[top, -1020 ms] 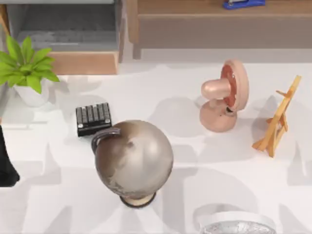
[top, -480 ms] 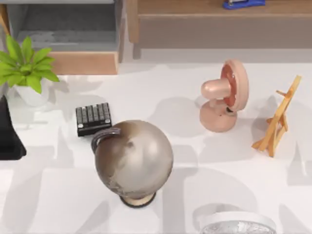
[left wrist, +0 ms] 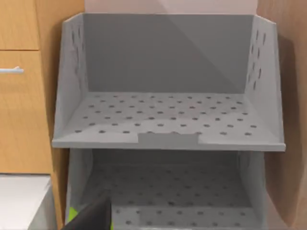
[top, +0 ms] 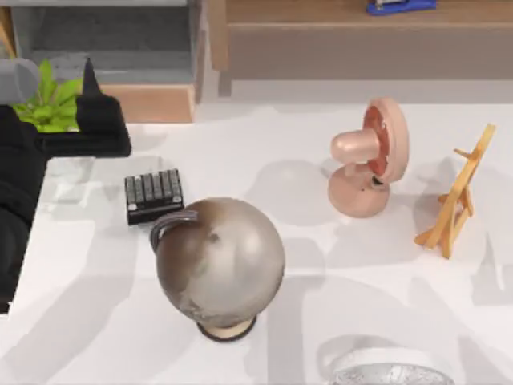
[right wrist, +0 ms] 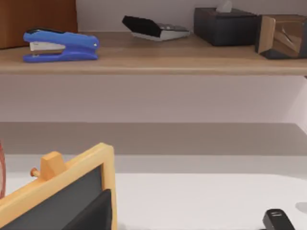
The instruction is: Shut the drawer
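The drawer (top: 140, 103) stands pulled out at the table's back left, its light-tan front panel facing the table and its grey floor (top: 104, 40) exposed behind it. My left gripper (top: 90, 100) is black and hovers just in front of the panel's left part, not touching it. In the left wrist view, one dark finger (left wrist: 93, 215) shows in front of grey perforated compartments (left wrist: 168, 115). One dark finger (right wrist: 91, 215) of my right gripper shows in the right wrist view, near the easel.
A green plant (top: 52, 100) sits partly under my left arm. A black keypad (top: 152, 195) and a globe (top: 220, 265) stand in front of the drawer. A pink fan (top: 369, 156) and wooden easel (top: 457, 196) are to the right. A brown shelf (top: 361, 32) holds a blue stapler (top: 401, 6).
My left arm has swung in from the left edge, up and to the right, to just before the drawer's front panel, covering part of the plant. The drawer has not moved.
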